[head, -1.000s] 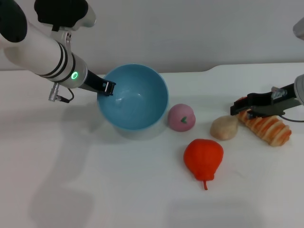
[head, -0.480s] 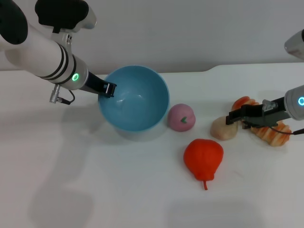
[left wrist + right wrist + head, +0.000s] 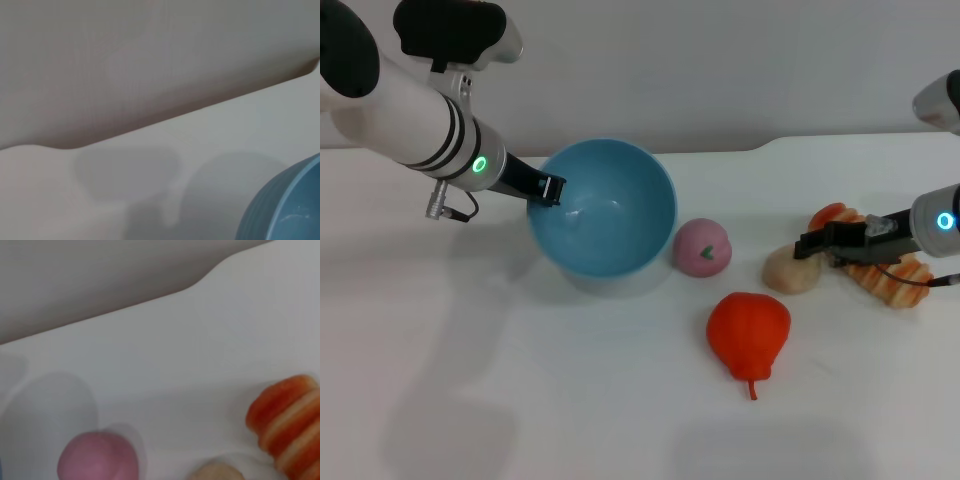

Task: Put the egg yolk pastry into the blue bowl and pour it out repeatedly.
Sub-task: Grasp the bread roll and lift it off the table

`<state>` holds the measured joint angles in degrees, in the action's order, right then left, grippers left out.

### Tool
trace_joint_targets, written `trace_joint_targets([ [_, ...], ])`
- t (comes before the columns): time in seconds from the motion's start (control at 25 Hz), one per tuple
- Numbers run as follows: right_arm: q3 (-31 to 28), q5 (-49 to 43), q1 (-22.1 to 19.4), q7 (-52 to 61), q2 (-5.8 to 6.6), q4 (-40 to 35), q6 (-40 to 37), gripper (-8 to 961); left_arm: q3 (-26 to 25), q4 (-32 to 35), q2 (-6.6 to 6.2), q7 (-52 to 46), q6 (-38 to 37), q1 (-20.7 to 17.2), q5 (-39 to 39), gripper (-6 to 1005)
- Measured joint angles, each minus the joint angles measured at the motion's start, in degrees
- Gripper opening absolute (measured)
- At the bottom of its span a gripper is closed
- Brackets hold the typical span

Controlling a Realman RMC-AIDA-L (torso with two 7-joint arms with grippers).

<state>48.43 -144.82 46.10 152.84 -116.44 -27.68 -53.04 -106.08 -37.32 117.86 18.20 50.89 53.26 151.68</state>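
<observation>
The blue bowl (image 3: pixel 603 205) is tipped with its mouth toward me, and my left gripper (image 3: pixel 546 188) is shut on its left rim. Nothing lies inside it. A slice of the blue bowl (image 3: pixel 285 210) also shows in the left wrist view. The egg yolk pastry (image 3: pixel 790 271) lies on the table to the right of the pink ball. My right gripper (image 3: pixel 812 243) hangs open just over the pastry's upper right side and hides a little of it. The right wrist view catches only the top of the pastry (image 3: pixel 217 472).
A pink ball (image 3: pixel 701 247) (image 3: pixel 97 457) with a green mark sits between bowl and pastry. A red pear (image 3: pixel 748 332) lies nearer me. An orange-striped bread roll (image 3: pixel 888 276) (image 3: pixel 290 420) lies under the right arm. The white table (image 3: pixel 520 380) ends at a wall behind.
My right gripper has moved left and down from above the bread roll to the pastry. The left arm and the tilted bowl have barely shifted.
</observation>
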Motion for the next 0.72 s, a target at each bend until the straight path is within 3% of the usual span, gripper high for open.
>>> trace_joint_targets([
  [0.28,-0.2,3.3,-0.2,-3.6,-0.92,0.0,2.2,489,0.0,0.1,0.09,-0.1,-0.1,-0.1,-0.1,-2],
  [0.56,-0.2,6.3,-0.7,-7.7,-1.05,0.2,1.7,487,0.0,0.1,0.08,-0.2,-0.1,-0.2,-0.1,-2],
  [0.72,-0.5,6.3,-0.8,-7.7,-1.07,-0.1,-0.1,347,0.0,0.2,0.08,-0.2,-0.4,-0.2,-0.1,-2],
])
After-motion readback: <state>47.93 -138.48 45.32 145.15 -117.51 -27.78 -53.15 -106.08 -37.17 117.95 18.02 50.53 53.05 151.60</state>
